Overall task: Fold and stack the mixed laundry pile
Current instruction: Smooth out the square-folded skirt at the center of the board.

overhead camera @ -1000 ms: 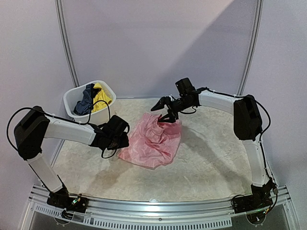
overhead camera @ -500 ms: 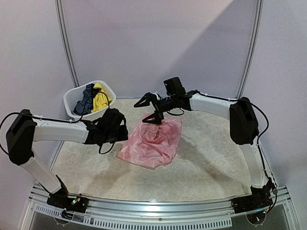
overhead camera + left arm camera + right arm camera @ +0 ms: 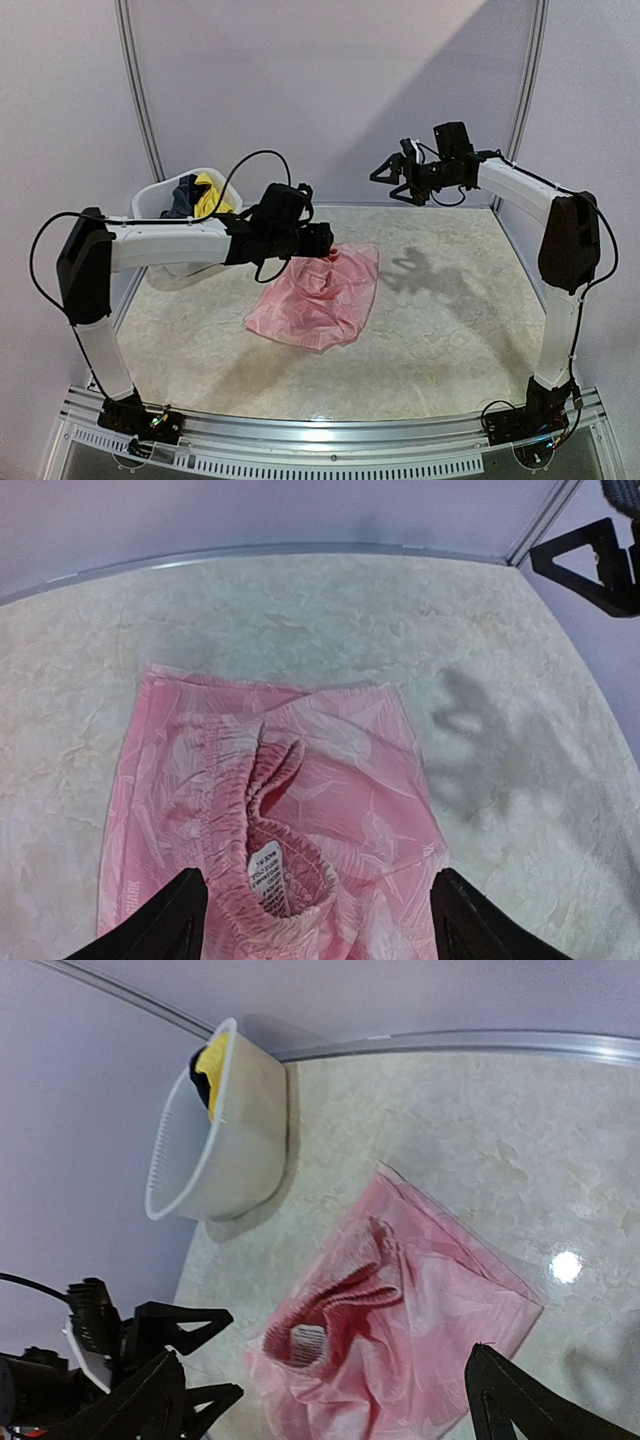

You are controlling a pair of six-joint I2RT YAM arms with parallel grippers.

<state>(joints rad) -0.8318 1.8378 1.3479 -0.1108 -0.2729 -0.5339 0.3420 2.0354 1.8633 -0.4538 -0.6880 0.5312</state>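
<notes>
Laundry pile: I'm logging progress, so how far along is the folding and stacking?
Done: only the pink garment is out on the table, spread but rumpled. In hand: nothing gripped; the left end effector hovers open over its waistband, the right end effector is raised and open. Left: folding it, plus the navy piece and yellow piece in the white tub.

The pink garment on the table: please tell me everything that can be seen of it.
The pink garment is thin cloth with a pale leaf-like print. It has a gathered elastic waistband, gaping open, with a white label inside. It lies spread, mostly flat and a little wrinkled, on the pale table, near its middle. The open left gripper hangs over the waistband end; nothing grips the cloth.
</notes>
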